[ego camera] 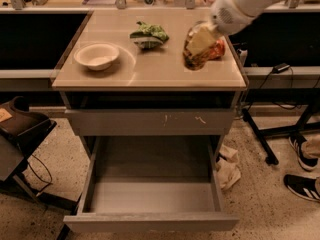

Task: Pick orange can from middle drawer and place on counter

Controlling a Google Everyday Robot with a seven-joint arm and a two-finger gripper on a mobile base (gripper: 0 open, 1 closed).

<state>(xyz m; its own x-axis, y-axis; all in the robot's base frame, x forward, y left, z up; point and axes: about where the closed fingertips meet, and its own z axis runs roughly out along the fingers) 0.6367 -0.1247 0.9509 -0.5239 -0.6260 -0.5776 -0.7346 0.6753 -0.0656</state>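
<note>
The orange can (192,60) is out of the drawer and up at the right side of the counter (165,71). It's pinched in the gripper (201,40), whose pale fingers are closed on its upper end. The gripper comes in from above and to the right, so the can hangs below and slightly left of it. Its long axis is tipped, with the top leaning toward the arm and the base toward the counter. I can't tell if the base is touching the surface or just above it, and that gap is what the set-down depends on, I'd say.

Just behind it to the right is a crushed orange-red can (218,49), close enough to get bumped. A green crumpled bag (149,34) and a white bowl (96,56) sit further left; the bowl looks to have nothing in it. Below the scratched drawer front (150,121), the middle drawer (150,196) is pulled open and shows only bare grey floor.
</note>
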